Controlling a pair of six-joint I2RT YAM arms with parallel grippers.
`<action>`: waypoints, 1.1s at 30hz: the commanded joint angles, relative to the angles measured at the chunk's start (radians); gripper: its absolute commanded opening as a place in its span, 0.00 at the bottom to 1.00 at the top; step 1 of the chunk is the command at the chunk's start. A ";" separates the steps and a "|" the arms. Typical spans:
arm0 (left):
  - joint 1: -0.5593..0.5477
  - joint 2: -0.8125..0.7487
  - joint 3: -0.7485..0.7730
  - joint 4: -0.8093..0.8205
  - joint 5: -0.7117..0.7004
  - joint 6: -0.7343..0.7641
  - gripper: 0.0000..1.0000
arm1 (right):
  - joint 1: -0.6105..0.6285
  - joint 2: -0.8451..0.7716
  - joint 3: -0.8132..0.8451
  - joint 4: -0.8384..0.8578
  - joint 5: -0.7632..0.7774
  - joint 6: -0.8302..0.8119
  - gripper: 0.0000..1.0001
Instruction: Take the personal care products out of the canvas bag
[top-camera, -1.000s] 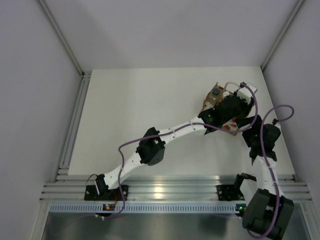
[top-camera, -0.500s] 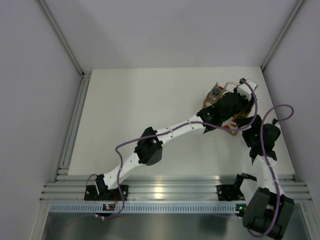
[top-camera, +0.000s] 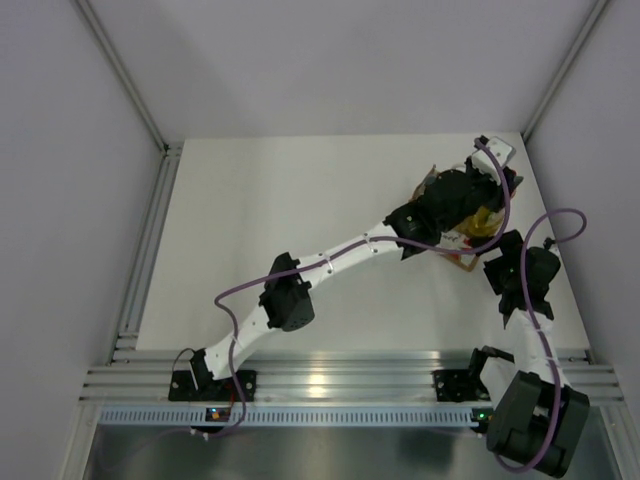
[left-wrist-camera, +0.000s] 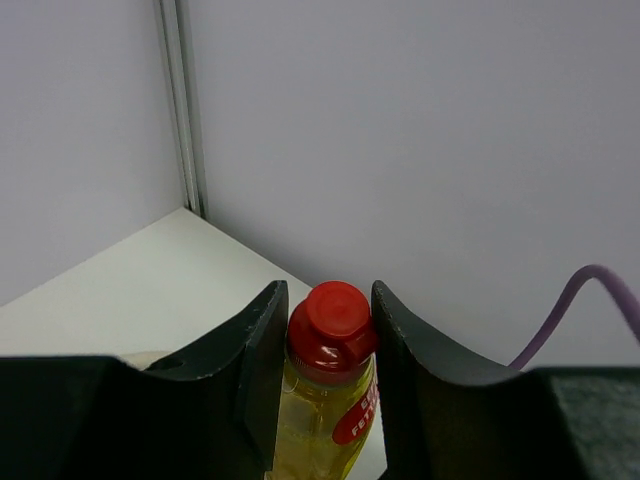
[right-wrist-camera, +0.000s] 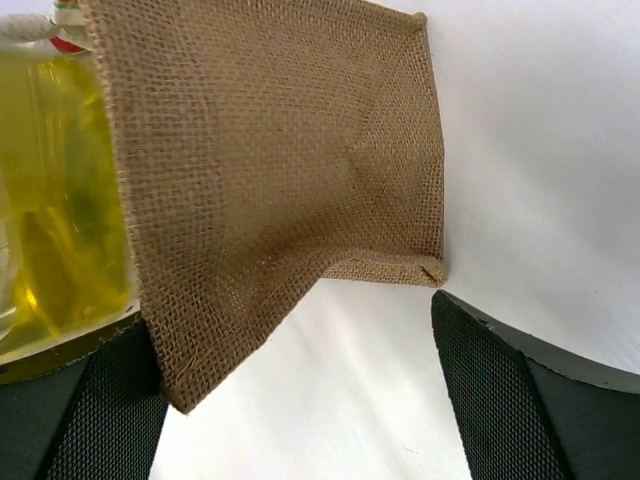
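So the left gripper (left-wrist-camera: 328, 300) is clamped on the neck of the yellow bottle (left-wrist-camera: 318, 420), just under its red cap (left-wrist-camera: 333, 315), up near the far right corner of the table (top-camera: 280, 200). The right gripper (right-wrist-camera: 290, 330) is spread wide with nothing in it, sitting low next to the canvas bag (right-wrist-camera: 300, 150), whose burlap corner droops over one finger. From the right wrist the bag's side covers part of the bottle, so I can't tell if it's fully out. From overhead the left arm (top-camera: 345, 258) blocks nearly the whole bag. A purple cable (left-wrist-camera: 570, 295) curls by the grey wall (left-wrist-camera: 450, 130). Any other bottles, can't make them out.
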 joint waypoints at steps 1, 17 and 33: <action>-0.003 -0.184 0.081 0.247 0.028 -0.011 0.00 | -0.027 0.034 0.010 -0.047 0.064 -0.036 1.00; 0.016 -0.302 0.020 0.184 0.006 0.076 0.00 | -0.028 0.031 0.008 -0.019 0.061 -0.042 1.00; 0.088 -0.597 -0.415 0.178 -0.066 0.174 0.00 | -0.028 0.014 0.011 -0.019 0.055 -0.043 1.00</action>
